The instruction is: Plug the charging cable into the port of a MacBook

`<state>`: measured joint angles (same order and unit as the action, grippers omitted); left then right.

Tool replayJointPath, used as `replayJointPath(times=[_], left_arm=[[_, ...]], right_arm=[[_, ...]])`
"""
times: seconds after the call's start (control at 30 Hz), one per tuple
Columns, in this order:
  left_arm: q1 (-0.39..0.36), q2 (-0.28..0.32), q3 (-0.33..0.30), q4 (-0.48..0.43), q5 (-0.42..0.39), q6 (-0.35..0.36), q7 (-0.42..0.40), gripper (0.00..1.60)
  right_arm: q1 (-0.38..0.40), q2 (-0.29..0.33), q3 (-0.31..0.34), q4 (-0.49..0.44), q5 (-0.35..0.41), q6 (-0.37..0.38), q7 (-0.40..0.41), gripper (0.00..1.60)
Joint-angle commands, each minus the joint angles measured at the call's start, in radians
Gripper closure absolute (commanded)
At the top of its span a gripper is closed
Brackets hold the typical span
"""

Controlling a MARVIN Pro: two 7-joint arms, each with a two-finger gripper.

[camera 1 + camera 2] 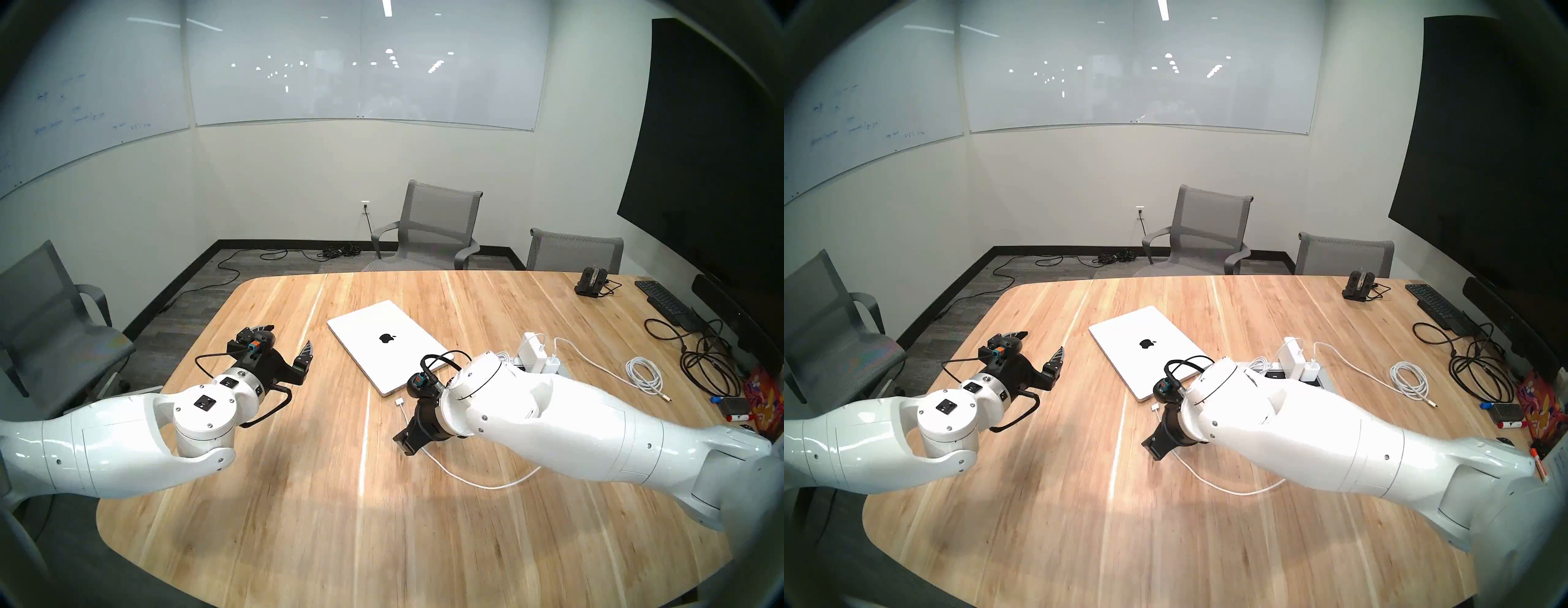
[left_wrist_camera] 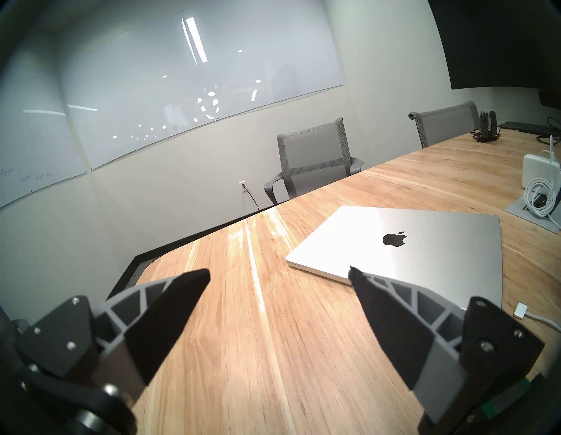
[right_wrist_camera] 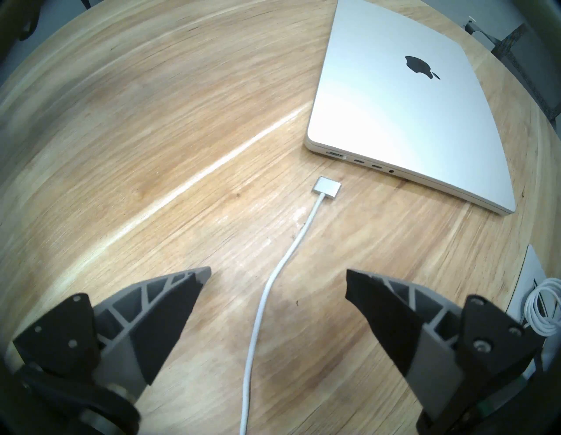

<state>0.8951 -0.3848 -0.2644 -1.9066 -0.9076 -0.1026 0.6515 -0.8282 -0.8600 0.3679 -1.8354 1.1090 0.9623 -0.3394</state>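
Observation:
The closed silver MacBook (image 1: 388,344) lies mid-table, its black apple logo facing up. Its near side edge shows a row of ports (image 3: 364,161). The charging cable's flat silver connector (image 3: 327,188) rests on the wood just short of that edge, apart from it. The white cord (image 3: 273,282) runs back from it between my right fingers. My right gripper (image 3: 278,272) hangs open above the cord, pointing down at the table and holding nothing. To the left of the laptop, my left gripper (image 2: 279,272) is open and empty above the table.
White power adapters (image 1: 534,352) stand right of the laptop, with a coiled white cable (image 1: 645,375) beyond them. A black keyboard (image 1: 662,297), tangled black cables (image 1: 704,361) and a black dock (image 1: 589,282) fill the far right. Grey chairs (image 1: 437,229) ring the wooden table (image 1: 339,530).

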Motion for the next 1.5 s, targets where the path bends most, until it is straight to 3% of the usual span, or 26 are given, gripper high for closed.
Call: replayJointPath(times=[0.0, 0.23, 0.63, 1.1, 1.47], left_arm=[[-0.014, -0.001, -0.013, -0.002, -0.002, -0.004, -0.001, 0.0], [-0.014, -0.001, -0.013, -0.002, -0.002, -0.004, -0.001, 0.0], [-0.014, -0.001, -0.013, -0.002, -0.002, -0.004, -0.001, 0.0], [-0.014, -0.001, -0.013, -0.002, -0.002, -0.004, -0.001, 0.0], [-0.014, -0.001, -0.013, -0.002, -0.002, -0.004, -0.001, 0.0]], right_arm=[[0.013, -0.032, 0.003, -0.008, 0.004, -0.002, -0.043, 0.0], [0.043, -0.064, -0.006, 0.013, 0.035, -0.002, -0.086, 0.0], [0.094, -0.125, -0.029, 0.08, 0.157, -0.002, -0.217, 0.0], [0.158, -0.139, -0.069, 0.134, 0.361, -0.002, -0.349, 0.0], [0.198, -0.139, -0.108, 0.165, 0.472, -0.002, -0.386, 0.0]])
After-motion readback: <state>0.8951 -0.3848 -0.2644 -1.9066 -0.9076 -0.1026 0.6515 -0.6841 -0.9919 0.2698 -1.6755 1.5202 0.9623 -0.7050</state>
